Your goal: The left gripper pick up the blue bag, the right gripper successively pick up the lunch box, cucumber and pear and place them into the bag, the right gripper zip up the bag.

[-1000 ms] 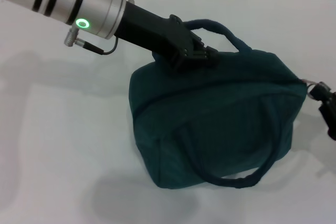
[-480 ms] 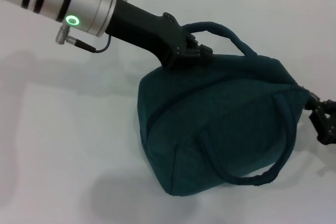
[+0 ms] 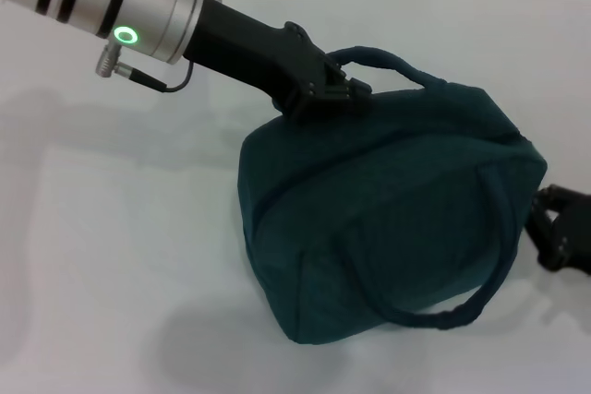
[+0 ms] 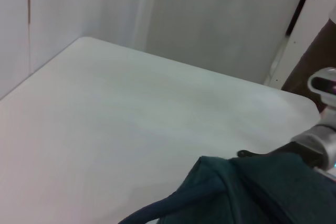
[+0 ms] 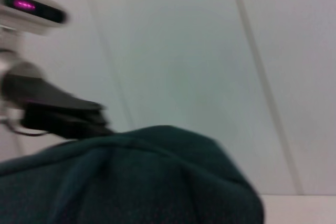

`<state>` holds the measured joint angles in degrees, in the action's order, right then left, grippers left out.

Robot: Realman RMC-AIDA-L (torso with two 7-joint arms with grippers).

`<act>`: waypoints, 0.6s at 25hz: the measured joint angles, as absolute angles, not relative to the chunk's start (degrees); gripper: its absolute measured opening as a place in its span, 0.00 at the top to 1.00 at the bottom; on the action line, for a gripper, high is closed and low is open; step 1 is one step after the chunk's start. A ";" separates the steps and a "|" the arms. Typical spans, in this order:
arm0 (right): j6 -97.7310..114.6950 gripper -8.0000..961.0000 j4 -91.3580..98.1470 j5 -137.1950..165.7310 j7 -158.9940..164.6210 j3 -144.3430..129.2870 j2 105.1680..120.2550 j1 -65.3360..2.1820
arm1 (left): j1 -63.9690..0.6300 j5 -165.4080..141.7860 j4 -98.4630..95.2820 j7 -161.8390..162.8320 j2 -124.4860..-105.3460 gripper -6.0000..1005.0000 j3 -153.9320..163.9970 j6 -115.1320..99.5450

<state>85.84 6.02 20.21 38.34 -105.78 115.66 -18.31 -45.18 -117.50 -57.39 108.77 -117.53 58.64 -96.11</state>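
Head view showed the blue bag (image 3: 388,219) sitting on the white table (image 3: 102,256), tilted, its top seam running up toward the far right corner and 1 carry handle (image 3: 462,302) drooping down its near side. The left gripper (image 3: 325,91) reached in from the upper left and was clamped on the bag's top edge beside the other handle (image 3: 383,60), which arched up just behind it. The right gripper (image 3: 557,237) sat low at the bag's right end, just beside the fabric; whether its fingers were spread or closed could not be told. Left wrist view showed the bare table (image 4: 131,119) stretching away, the dark bag fabric (image 4: 252,192) close below with a handle strap (image 4: 157,211) trailing off it, and the right arm (image 4: 320,129) beyond the bag. Right wrist view showed the bag (image 5: 131,182) filling the lower part, with the left gripper (image 5: 63,116) gripping its far top edge against a pale wall (image 5: 210,51).
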 joint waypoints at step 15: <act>87.99 0.87 5.27 19.35 38.67 -106.84 115.49 -17.36 | -42.33 -116.82 -57.53 108.18 -117.45 0.87 53.58 -96.96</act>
<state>87.99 5.27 19.35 38.67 -106.84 115.49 -17.36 -42.33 -116.82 -57.53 108.18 -117.45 53.58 -96.96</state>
